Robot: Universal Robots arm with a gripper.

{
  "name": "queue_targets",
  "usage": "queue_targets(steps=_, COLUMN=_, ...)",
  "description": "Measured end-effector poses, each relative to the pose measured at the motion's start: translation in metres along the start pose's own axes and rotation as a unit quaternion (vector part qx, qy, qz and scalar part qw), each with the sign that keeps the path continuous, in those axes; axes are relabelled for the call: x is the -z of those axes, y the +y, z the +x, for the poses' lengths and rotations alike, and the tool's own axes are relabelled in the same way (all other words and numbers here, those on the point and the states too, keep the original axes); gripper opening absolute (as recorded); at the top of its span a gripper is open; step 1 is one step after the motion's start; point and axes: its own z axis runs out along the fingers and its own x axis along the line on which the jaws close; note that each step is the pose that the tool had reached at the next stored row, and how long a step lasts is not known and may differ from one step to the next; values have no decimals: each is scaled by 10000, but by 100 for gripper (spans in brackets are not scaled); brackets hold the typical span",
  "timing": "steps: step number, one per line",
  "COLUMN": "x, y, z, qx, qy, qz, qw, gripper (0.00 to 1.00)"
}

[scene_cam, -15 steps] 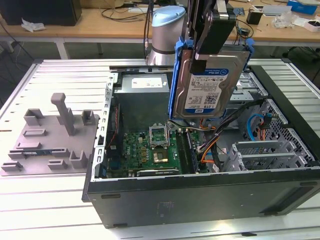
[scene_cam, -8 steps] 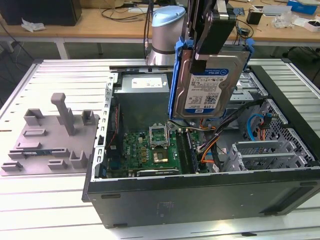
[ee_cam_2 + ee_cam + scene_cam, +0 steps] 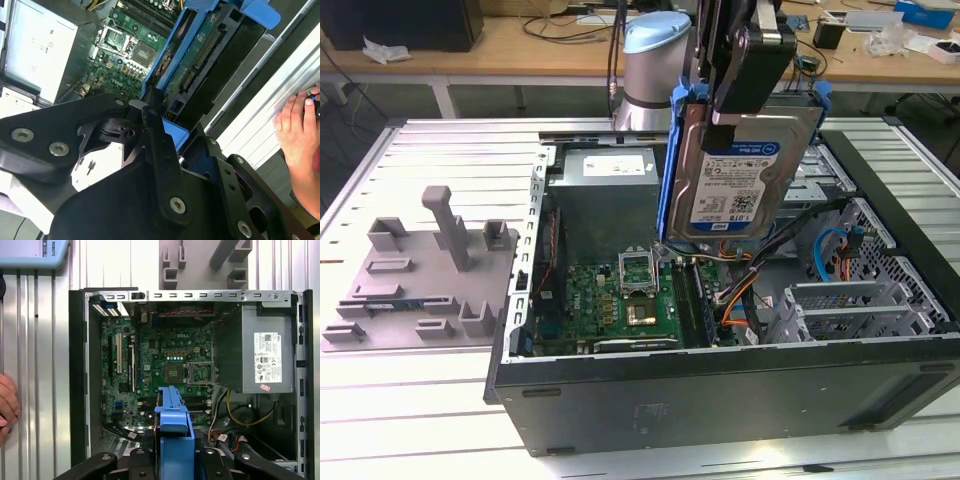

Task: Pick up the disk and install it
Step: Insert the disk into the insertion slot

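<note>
The disk (image 3: 745,170), a silver hard drive with a blue-and-white label in a blue plastic carrier, hangs upright over the open computer case (image 3: 720,385). My gripper (image 3: 730,125) is shut on its upper part, one black finger lying across the labelled face. In the second wrist view the disk (image 3: 200,55) runs edge-on away from the gripper (image 3: 152,122), with its connector side showing. In the first wrist view the blue carrier (image 3: 172,440) sits between the black fingers (image 3: 142,465), above the motherboard (image 3: 170,365).
Inside the case are the grey power supply (image 3: 610,165), loose cables (image 3: 740,290) and a metal drive cage (image 3: 830,180) at the exterior view's right. A grey fixture (image 3: 420,280) lies beside the case. A person's hand (image 3: 300,130) rests on the slatted table (image 3: 440,420).
</note>
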Motion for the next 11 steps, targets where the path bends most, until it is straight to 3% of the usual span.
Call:
queue_targets(steps=4, x=1, y=-32, z=58, qx=0, qy=0, qz=0, qw=10000, gripper=36)
queue_targets(steps=11, x=4, y=-174, z=180, qx=0, qy=0, qz=0, qw=10000, gripper=36)
